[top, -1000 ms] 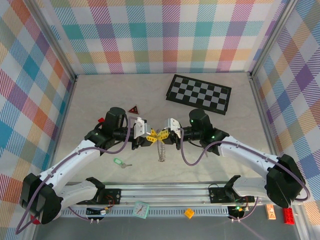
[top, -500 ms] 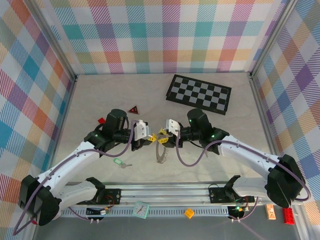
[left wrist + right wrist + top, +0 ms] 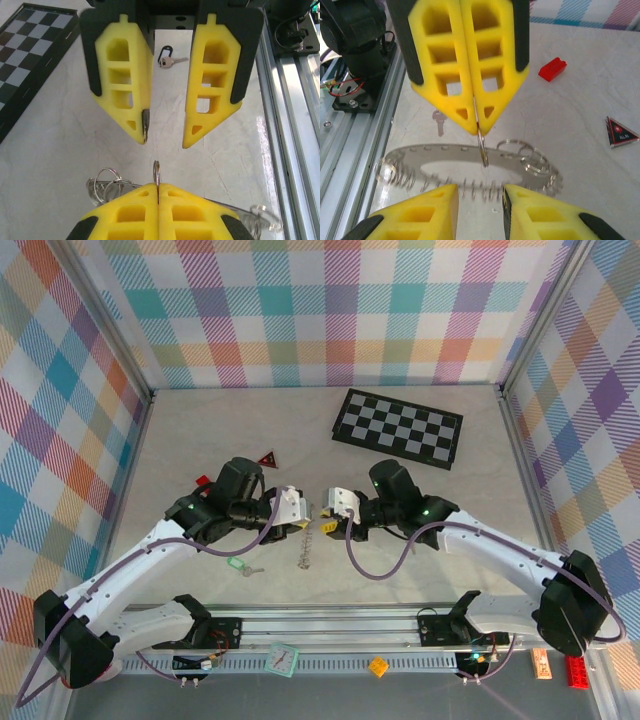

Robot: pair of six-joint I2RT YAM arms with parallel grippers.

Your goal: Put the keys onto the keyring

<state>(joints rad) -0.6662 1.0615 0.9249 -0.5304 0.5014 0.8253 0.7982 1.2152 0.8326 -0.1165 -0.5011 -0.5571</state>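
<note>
My left gripper (image 3: 300, 512) (image 3: 157, 186) is shut on a small split ring (image 3: 156, 172) (image 3: 482, 147) that stands edge-on out of its tips. The big toothed grey keyring (image 3: 445, 159) (image 3: 304, 550) hangs just below that ring, carrying several small loops (image 3: 102, 182). Facing it, my right gripper (image 3: 328, 520) (image 3: 480, 192) is open and holds nothing. Its fingertips (image 3: 142, 137) sit a short gap from the ring. The green-tagged key (image 3: 238, 565) lies on the table near the left arm. The key with the black clip (image 3: 167, 57) lies beyond the right gripper.
A chessboard (image 3: 398, 428) lies at the back right. A red triangle (image 3: 266, 458) (image 3: 620, 132) and a small red block (image 3: 202, 480) (image 3: 552, 69) sit behind the left arm. The aluminium rail (image 3: 330, 625) runs along the near edge, close to the grippers.
The two grippers, which were touching at the ring, have drawn apart. The right gripper has let go, and the keyring has swung left and nearer with the left gripper.
</note>
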